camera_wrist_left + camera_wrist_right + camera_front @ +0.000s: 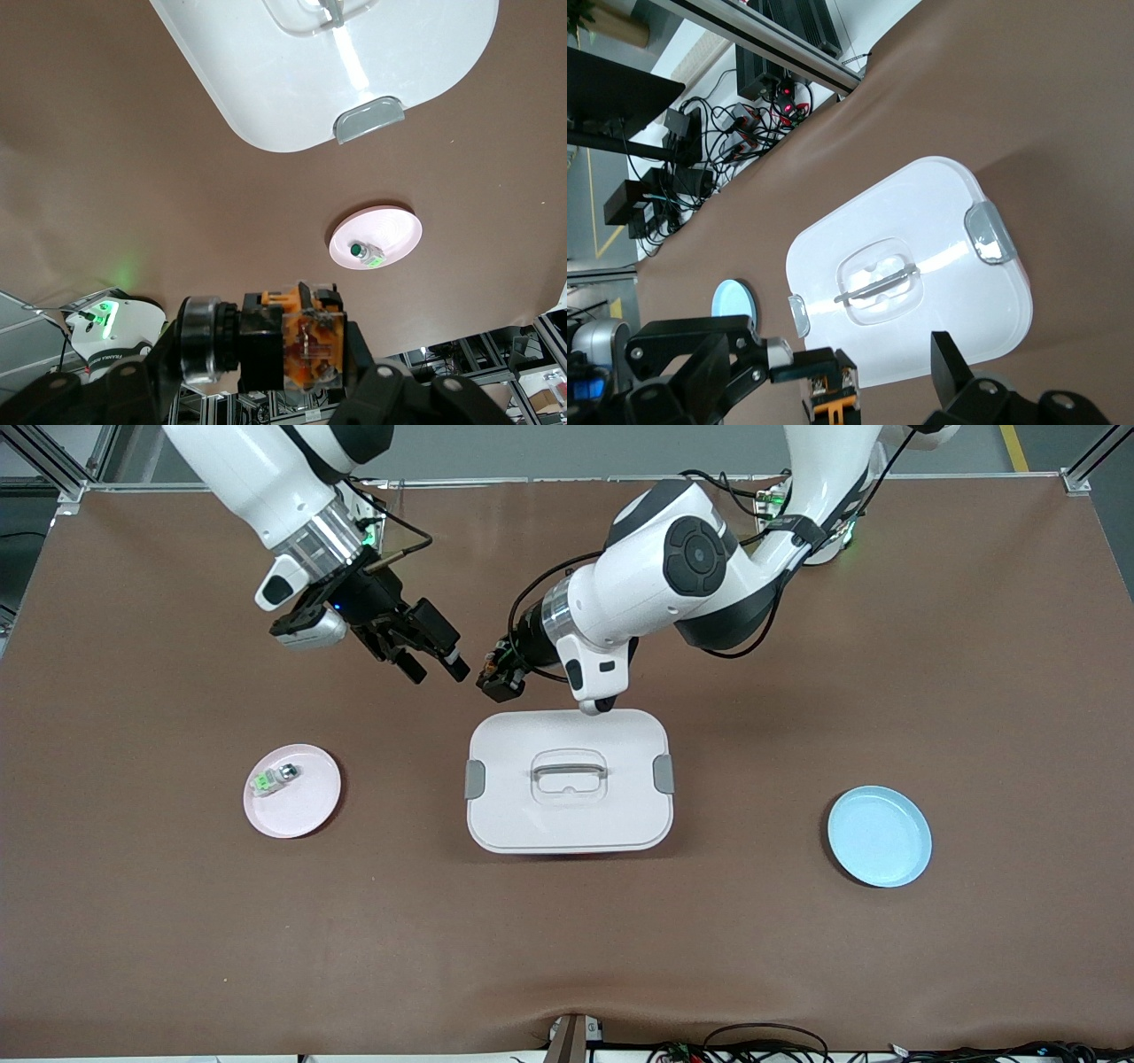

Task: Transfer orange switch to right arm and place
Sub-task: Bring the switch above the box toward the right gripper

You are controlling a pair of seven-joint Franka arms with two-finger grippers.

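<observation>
The orange switch (494, 671) is a small black block with an orange, clear-cased end and a silver ring. My left gripper (499, 677) is shut on it in the air, just above the edge of the white lidded box nearest the arm bases. The left wrist view shows the switch (292, 343) held in that gripper (283, 359). My right gripper (437, 669) is open, its fingertips close beside the switch and apart from it. In the right wrist view the switch (830, 387) shows between the spread fingers of my right gripper (859, 347).
The white lidded box (567, 824) sits mid-table (292, 97) (957, 266). A pink plate (310, 806) (399, 226) toward the right arm's end holds a green-and-clear switch (273, 778) (365, 254). A light blue plate (879, 835) (733, 299) lies toward the left arm's end.
</observation>
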